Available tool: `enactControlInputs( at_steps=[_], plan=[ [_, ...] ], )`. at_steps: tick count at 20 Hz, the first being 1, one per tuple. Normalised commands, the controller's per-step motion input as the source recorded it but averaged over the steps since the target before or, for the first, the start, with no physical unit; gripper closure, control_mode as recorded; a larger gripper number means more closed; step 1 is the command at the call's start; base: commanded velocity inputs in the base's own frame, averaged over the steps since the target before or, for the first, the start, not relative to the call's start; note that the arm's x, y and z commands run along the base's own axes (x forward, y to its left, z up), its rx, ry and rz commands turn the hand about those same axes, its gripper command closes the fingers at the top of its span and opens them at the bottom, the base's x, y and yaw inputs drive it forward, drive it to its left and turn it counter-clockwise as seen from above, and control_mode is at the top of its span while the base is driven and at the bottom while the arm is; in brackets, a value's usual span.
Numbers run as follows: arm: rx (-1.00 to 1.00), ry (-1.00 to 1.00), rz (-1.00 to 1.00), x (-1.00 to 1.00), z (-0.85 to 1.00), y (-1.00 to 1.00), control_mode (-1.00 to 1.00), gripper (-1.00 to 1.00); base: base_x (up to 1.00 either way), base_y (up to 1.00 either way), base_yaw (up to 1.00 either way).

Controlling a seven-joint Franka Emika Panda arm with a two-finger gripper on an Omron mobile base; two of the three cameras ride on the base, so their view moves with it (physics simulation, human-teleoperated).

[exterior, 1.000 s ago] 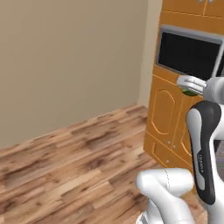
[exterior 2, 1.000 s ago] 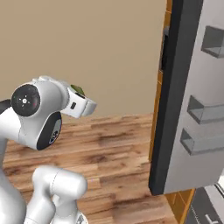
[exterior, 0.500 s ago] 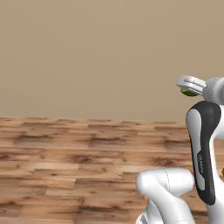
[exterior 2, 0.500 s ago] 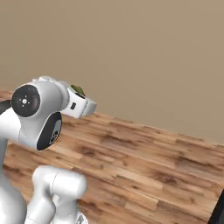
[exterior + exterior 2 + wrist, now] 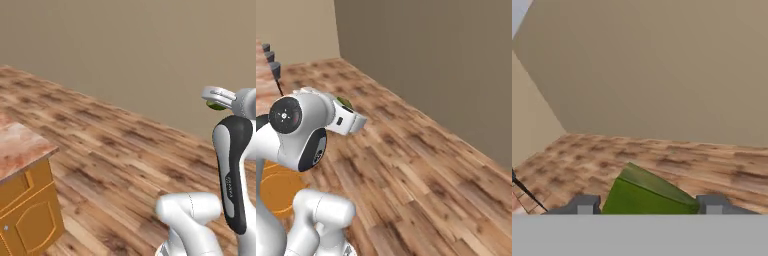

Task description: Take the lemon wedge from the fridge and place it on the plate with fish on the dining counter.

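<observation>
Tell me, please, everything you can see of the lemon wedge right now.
The lemon wedge looks yellow-green, with flat faces meeting at a ridge, duller on the upper face and brighter below. In the hand view it sits between the two fingertips of the pincer, which is closed on it and holds it in the air over the wooden floor. From the base views just a small green sliver shows at the hand, so its rind and flesh cannot be told apart.

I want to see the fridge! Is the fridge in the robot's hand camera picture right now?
No. The hand view shows the lemon wedge between the gripper fingertips, with a tan wall and wooden floor beyond.
</observation>
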Motion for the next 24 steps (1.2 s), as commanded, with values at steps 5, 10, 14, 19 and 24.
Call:
enactControlInputs(
  at_steps=[5, 10, 14, 19, 24],
  plan=[
    [0.0, 0.0, 0.0, 0.0, 0.0, 0.0, 1.0, 1.0, 0.0, 0.19, 0.94],
    [0.0, 0.0, 0.0, 0.0, 0.0, 0.0, 1.0, 1.0, 0.05, 0.37, 0.86],
    [0.0, 0.0, 0.0, 0.0, 0.0, 0.0, 1.0, 1.0, 0.82, 0.83, 0.45],
    [0.0, 0.0, 0.0, 0.0, 0.0, 0.0, 1.0, 1.0, 1.0, 1.0, 0.25],
    [0.0, 0.0, 0.0, 0.0, 0.0, 0.0, 1.0, 1.0, 0.96, 1.0, 0.17]
  ],
)
